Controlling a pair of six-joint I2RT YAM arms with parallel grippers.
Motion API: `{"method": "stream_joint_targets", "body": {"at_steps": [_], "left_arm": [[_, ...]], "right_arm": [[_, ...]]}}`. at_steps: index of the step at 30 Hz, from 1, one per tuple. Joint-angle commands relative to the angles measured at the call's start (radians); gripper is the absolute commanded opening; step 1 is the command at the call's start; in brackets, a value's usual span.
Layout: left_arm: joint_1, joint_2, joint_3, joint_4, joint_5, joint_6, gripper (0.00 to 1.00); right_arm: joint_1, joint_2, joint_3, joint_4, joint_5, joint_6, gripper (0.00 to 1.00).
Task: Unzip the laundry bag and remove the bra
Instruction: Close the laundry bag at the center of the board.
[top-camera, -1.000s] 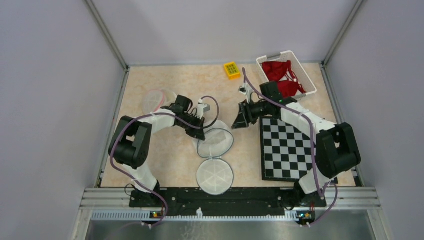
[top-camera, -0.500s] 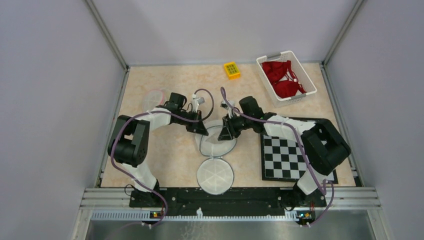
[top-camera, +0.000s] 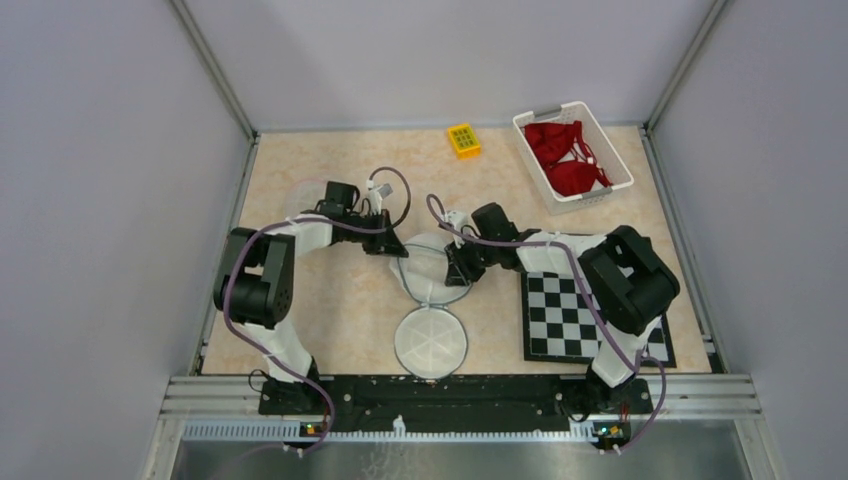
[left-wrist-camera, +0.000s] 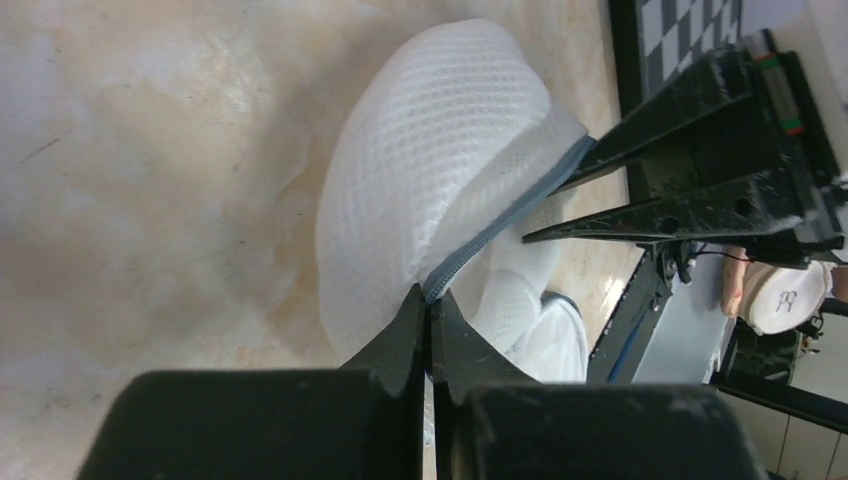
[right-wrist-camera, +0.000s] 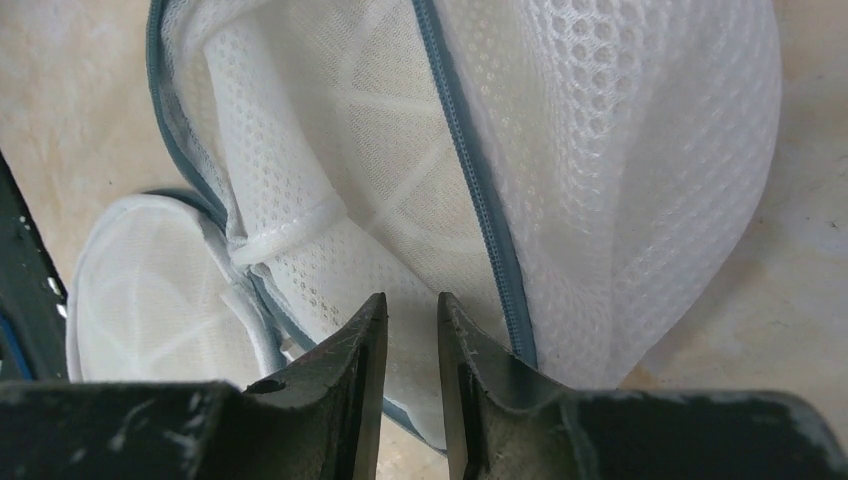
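The white mesh laundry bag (top-camera: 432, 268) stands tilted on the table centre, its mouth gaping along a grey-blue zipper (right-wrist-camera: 470, 170). My left gripper (left-wrist-camera: 430, 300) is shut on the zipper edge (left-wrist-camera: 500, 215) at the bag's left rim, seen from above at the left gripper (top-camera: 398, 248). My right gripper (right-wrist-camera: 412, 300) hovers at the bag's right side (top-camera: 457, 270), jaws a narrow gap apart over the inner mesh (right-wrist-camera: 330, 170); nothing shows pinched between them. Only mesh shows inside the bag. Red bras (top-camera: 560, 150) lie in the white basket (top-camera: 612, 150) at the back right.
The held bag's round mesh lid (top-camera: 430, 342) lies flat just in front of it. Another round bag (top-camera: 300, 197) sits behind the left arm. A checkered mat (top-camera: 580, 310) lies to the right, and a yellow block (top-camera: 463, 140) at the back.
My right arm came down to the bag and its jaws narrowed. My left gripper drew the bag's edge back, staying shut.
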Motion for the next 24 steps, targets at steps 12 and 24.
{"method": "stream_joint_targets", "body": {"at_steps": [12,24], "left_arm": [[0.001,-0.059,0.05,-0.042,-0.033,0.223,0.51],[0.0,-0.506,0.022,-0.4,0.02,0.786,0.74]], "right_arm": [[0.011,-0.186,0.079,-0.148,-0.252,-0.036,0.43],[-0.019,-0.292,0.122,-0.136,-0.323,0.086,0.48]]}}
